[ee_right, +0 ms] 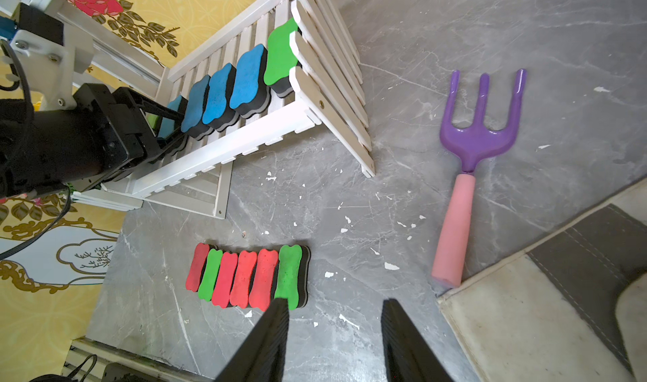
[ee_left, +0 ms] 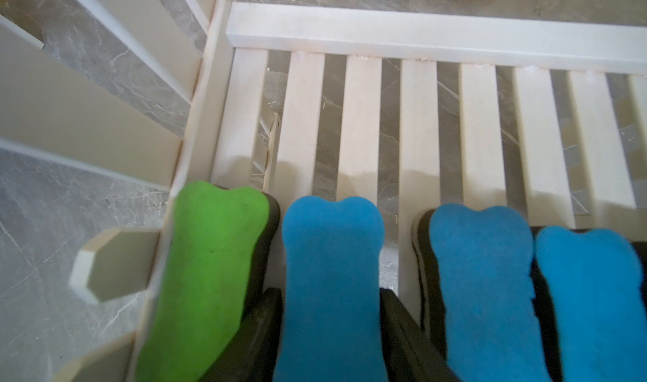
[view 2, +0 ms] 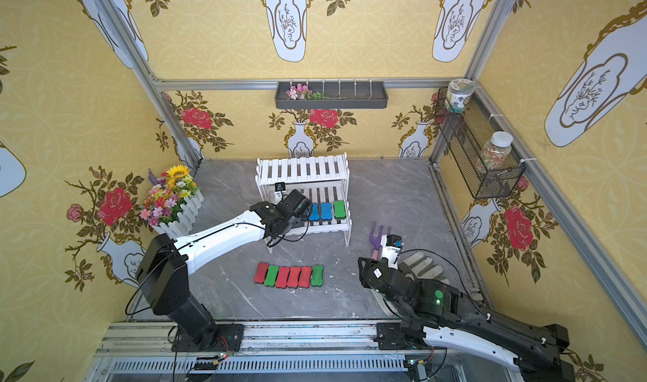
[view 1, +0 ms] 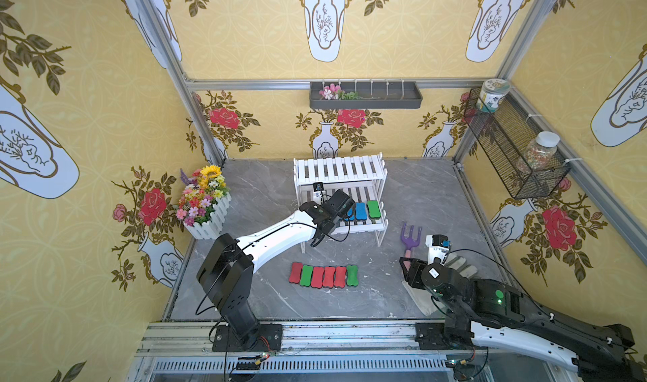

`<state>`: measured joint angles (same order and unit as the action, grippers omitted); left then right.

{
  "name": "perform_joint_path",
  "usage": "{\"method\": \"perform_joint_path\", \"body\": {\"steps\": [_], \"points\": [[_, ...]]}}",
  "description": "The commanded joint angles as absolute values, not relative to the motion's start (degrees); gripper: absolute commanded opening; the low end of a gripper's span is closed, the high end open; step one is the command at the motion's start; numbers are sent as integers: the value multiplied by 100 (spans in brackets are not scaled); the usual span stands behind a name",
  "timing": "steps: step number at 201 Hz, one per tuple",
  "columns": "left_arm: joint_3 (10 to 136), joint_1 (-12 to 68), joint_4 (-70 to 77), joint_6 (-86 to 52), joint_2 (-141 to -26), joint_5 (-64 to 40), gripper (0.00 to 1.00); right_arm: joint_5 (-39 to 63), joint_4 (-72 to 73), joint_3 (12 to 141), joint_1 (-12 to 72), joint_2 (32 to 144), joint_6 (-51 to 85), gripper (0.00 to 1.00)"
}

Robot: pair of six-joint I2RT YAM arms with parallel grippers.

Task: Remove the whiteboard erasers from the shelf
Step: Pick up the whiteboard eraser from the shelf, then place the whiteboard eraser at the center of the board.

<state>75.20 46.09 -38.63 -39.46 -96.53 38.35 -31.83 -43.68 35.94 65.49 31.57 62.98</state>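
The left pincer (ee_left: 331, 294) reaches into the lower tier of the white shelf (view 1: 339, 169). Its fingers (ee_left: 399, 327) press both sides of a blue eraser (ee_left: 332, 243), second from the left end. A green eraser (ee_left: 213, 257) sits at its left, with three more blue ones (ee_right: 218, 96) and a second green one (ee_right: 280, 51) to its right. Six red and green erasers (view 1: 324, 275) lie in a row on the near table (view 1: 402, 194). The right pincer (ee_right: 334, 305) hangs part open and empty over the right side.

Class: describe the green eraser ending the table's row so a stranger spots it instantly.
Before the white shelf, six erasers lie in a row on the table. Take the end eraser nearest the purple fork: green, while its neighbour is red.
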Motion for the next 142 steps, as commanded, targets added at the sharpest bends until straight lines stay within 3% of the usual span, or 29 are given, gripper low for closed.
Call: {"method": "perform_joint_path", "body": {"steps": [1,63,110,142], "points": [[7528,4597,-3981,-3946,-9677,3898,45,-3313,-4333,3586,6559,3164,6345,48],[8197,4992,-4495,-4109,-9204,4061,41,-3326,-4366,3586,6556,3109,6398,48],[7674,6556,-5044,-5504,-8608,4222,42,-3644,-4649,3754,6549,2904,6486,48],[7343,7530,-4890,-6360,-8992,4022,41,-3992,-4950,4149,6549,2834,6398,48]]}}
